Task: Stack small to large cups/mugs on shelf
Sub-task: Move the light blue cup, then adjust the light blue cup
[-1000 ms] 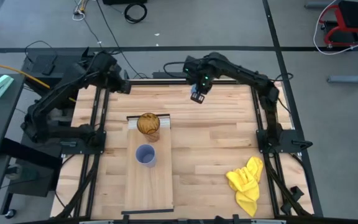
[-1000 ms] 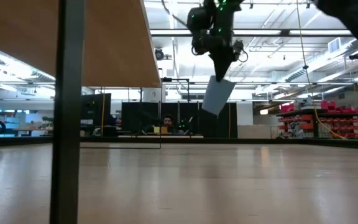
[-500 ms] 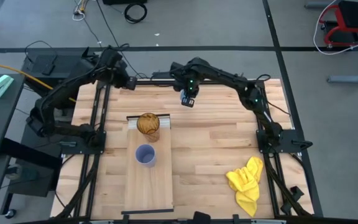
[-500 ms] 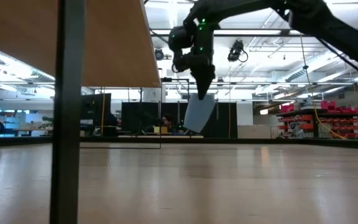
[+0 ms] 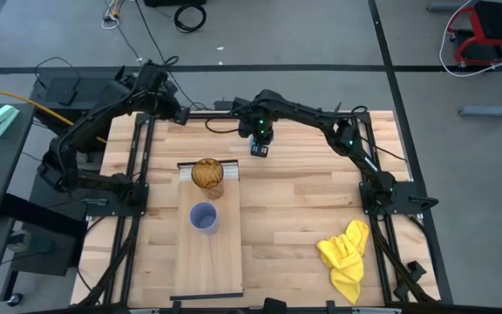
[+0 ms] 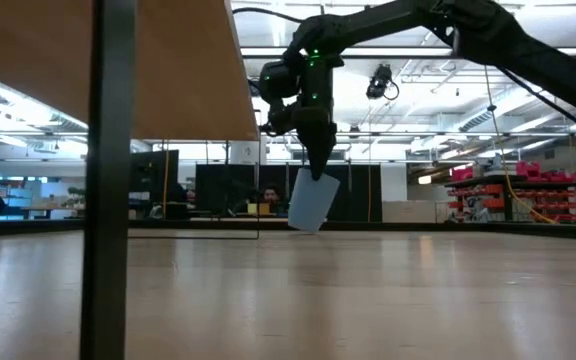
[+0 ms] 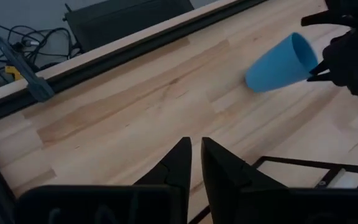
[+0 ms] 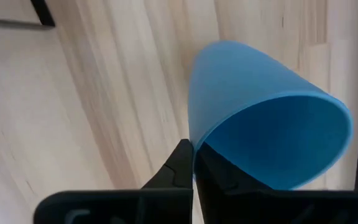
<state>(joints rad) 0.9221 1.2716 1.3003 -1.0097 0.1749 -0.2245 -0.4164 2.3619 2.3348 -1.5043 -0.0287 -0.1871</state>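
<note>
The place was seen to be a large robotics lab or industrial workshop. A slatted wooden table [image 5: 303,201] was framed by black metal rails, and cables [image 5: 129,17] were trailed over a grey floor marked with dark lines. A red wheeled stand [image 5: 482,30] was parked at one corner. Beyond the table, an open hall was shown with strip ceiling lights [image 6: 408,52], exposed ducting, shelving filled with red bins [image 6: 493,190], and a person seated at a distant workstation [image 6: 268,200].

Yellow cloth [image 5: 345,252] crumpled on slatted table [image 5: 295,227], near right corner.
</note>
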